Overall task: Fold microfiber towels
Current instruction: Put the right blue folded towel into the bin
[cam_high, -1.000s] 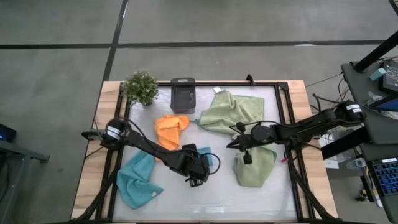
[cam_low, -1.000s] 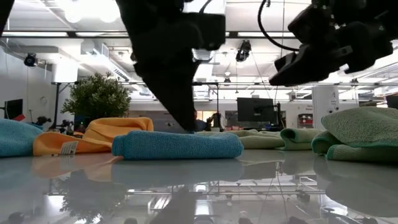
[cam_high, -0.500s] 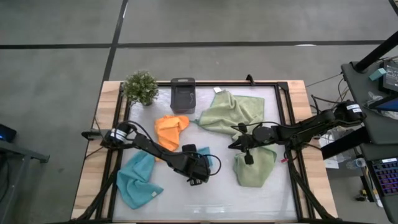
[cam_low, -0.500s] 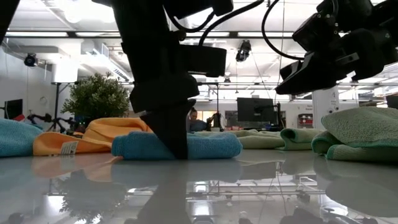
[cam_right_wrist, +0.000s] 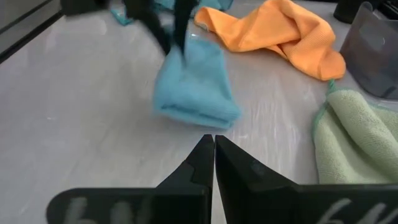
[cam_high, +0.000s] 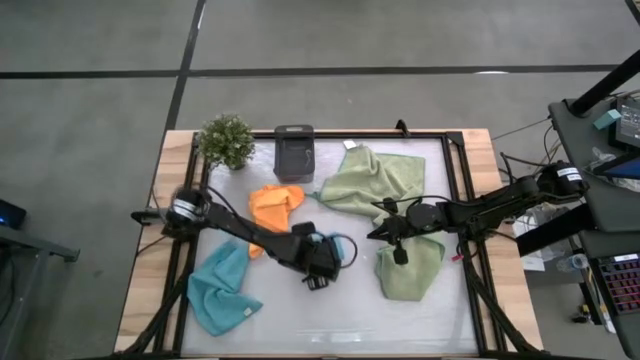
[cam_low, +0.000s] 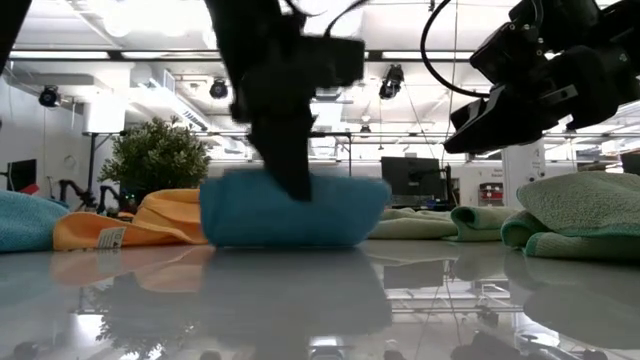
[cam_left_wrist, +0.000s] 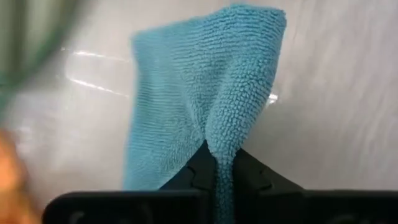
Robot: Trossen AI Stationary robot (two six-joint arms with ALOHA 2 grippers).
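Left pincer (cam_left_wrist: 216, 163) pinching a raised fold of the light blue microfiber towel (cam_left_wrist: 205, 99) at mid-desk, beside the crumpled orange microfiber towel (cam_high: 276, 205); right pincer (cam_right_wrist: 214, 149) pressed together, empty, hovering above the white desk (cam_high: 330, 318) between two sage green microfiber towels (cam_high: 408, 268) (cam_high: 372, 181)

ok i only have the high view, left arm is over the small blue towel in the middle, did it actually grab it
Observer: Yes. In the left wrist view the left gripper is shut on a pinched ridge of the blue towel.
Operator: is it off the table
Observer: In the low view the towel hangs bunched under the gripper, its lower edge at the tabletop.
Operator: right gripper holding anything
Observer: No. The right gripper is shut and holds nothing.
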